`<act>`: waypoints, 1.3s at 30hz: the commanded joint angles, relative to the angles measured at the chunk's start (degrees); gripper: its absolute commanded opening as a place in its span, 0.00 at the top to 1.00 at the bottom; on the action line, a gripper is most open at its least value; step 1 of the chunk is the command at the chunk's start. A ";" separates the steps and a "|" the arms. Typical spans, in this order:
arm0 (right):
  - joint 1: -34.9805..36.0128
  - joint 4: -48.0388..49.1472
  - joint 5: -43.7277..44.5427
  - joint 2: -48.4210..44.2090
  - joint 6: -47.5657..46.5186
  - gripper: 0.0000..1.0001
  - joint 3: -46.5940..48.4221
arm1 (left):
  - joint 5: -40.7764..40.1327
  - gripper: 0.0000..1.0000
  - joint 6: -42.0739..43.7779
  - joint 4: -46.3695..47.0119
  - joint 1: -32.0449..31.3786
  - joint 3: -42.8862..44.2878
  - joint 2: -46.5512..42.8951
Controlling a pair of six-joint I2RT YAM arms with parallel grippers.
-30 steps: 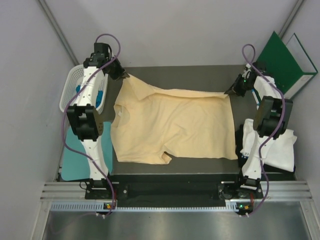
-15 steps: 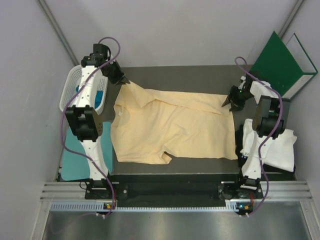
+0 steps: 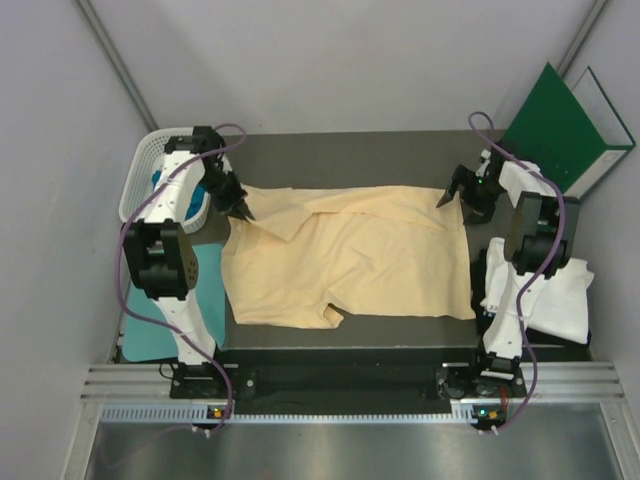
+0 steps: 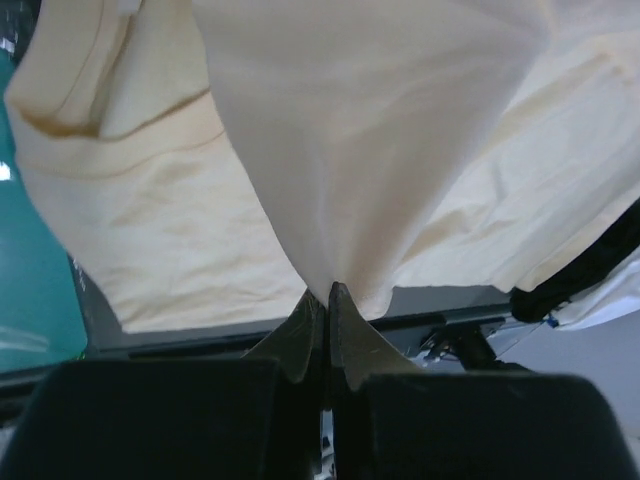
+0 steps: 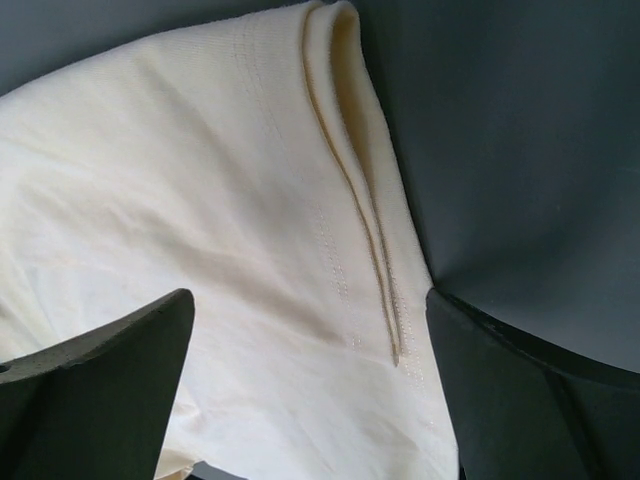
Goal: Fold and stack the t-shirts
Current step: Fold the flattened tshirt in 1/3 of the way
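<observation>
1. The left gripper (image 3: pixel 241 207) is clamped together on a pinch of the peach t-shirt (image 3: pixel 350 265). The cloth hangs from the gripper and spreads across the surface (image 3: pixel 360 150).
2. The right gripper (image 3: pixel 449 194) stands wide apart and holds nothing. The shirt's hemmed corner lies free just beneath it.
3. Likely best: carry the left-held edge level with that corner and lower it before letting go, so the fold lands flat and unwrinkled.

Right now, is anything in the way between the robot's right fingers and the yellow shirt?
No, nothing visible is in the way. The open right fingers hang right over the folded hem corner of the peach-yellow t-shirt, with only bare cloth showing between them.
</observation>
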 commanded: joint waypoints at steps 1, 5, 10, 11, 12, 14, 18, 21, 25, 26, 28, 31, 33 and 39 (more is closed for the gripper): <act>0.84 1.20 2.87 1.38 -0.14 0.00 0.58 | -2.65 1.00 0.15 -1.13 0.32 -10.83 -7.52; 1.37 1.55 2.43 1.82 0.30 0.00 -0.12 | -4.49 1.00 -0.12 0.72 0.23 -19.11 -10.77; 2.07 2.26 2.51 1.56 0.65 0.00 -1.09 | -8.70 0.61 2.07 -0.23 0.32 -23.08 -9.99; 2.07 2.43 2.52 1.47 0.74 0.00 -1.26 | -9.15 0.40 2.60 -1.11 0.32 -22.73 -9.03; 2.16 2.61 2.86 1.04 0.74 0.01 -1.44 | -9.76 0.13 2.61 -1.47 0.23 -22.12 -8.85; 2.16 2.87 3.30 0.51 0.91 0.00 -1.88 | -12.05 0.01 2.61 -1.82 0.32 -19.31 -8.84; 2.16 3.22 4.62 -0.20 1.09 0.00 -1.79 | -16.00 0.01 3.04 0.63 0.23 -12.99 -8.49; 2.16 3.31 4.80 0.15 1.44 0.00 -1.00 | -18.03 0.01 3.66 5.62 0.23 -9.29 -6.48; 2.69 2.61 5.59 0.42 1.71 0.00 -0.12 | -18.91 0.01 3.92 9.94 0.23 -7.09 -0.25; 2.77 2.26 5.59 0.42 1.71 0.00 -0.12 | -19.17 0.01 4.01 10.82 0.31 -6.91 0.73; 2.78 1.73 5.59 0.51 1.62 0.00 -0.12 | -19.52 0.02 3.92 12.05 0.23 -5.33 3.36; 2.78 1.73 5.15 0.07 1.71 0.00 -1.17 | -19.61 0.09 4.01 13.99 0.23 -4.54 5.91; 2.78 2.34 4.89 -0.46 1.79 0.00 -1.88 | -19.52 0.12 3.93 16.19 0.23 -4.10 6.88; 2.78 2.70 4.10 -1.16 1.88 0.00 -3.55 | -17.77 0.34 3.57 21.02 0.31 -2.26 10.58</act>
